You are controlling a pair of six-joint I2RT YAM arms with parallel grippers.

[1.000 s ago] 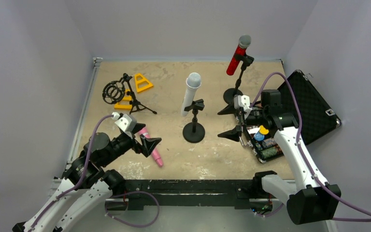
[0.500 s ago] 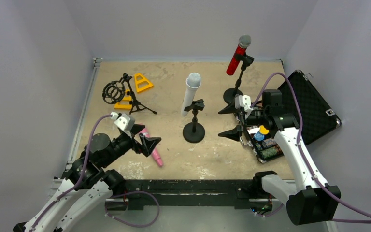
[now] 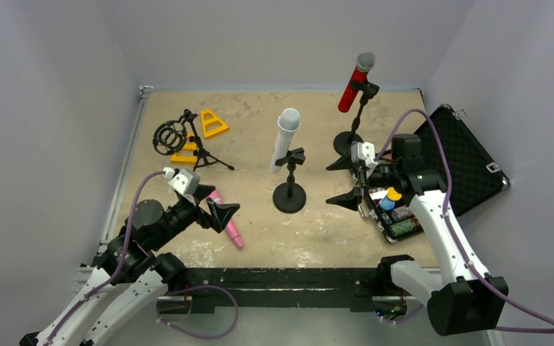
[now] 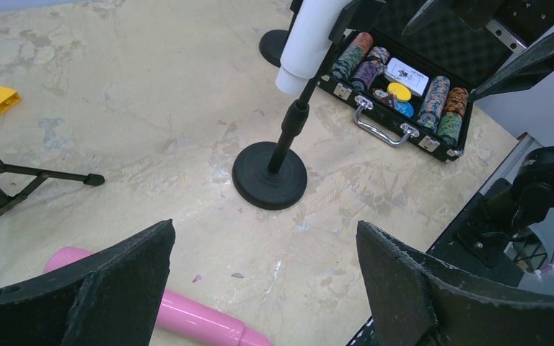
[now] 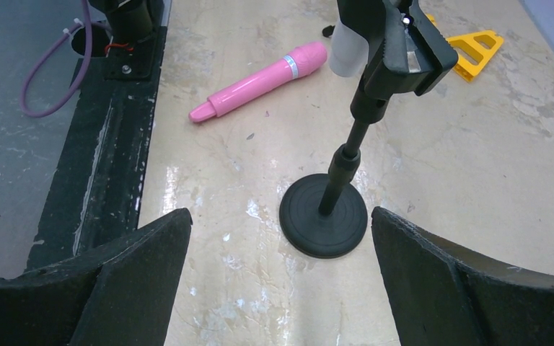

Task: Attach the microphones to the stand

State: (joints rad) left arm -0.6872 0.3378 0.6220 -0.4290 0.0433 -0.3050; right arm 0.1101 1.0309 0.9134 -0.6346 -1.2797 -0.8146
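Left gripper (image 3: 215, 205), jaws spread, has barely shifted over the flat-lying smooth pink stick microphone (image 3: 232, 232), the 1 of 3 still unmounted; right gripper (image 3: 339, 182) likewise spread

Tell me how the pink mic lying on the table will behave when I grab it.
The pink microphone is a round stick lying flat, so it will probably roll if nudged sideways. Its glossy body may slip in the open left gripper. It looks rigid.

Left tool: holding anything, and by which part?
Nothing held. Left tool is open over the pink mic, which lies ungripped on the table. Right tool is open and empty too.
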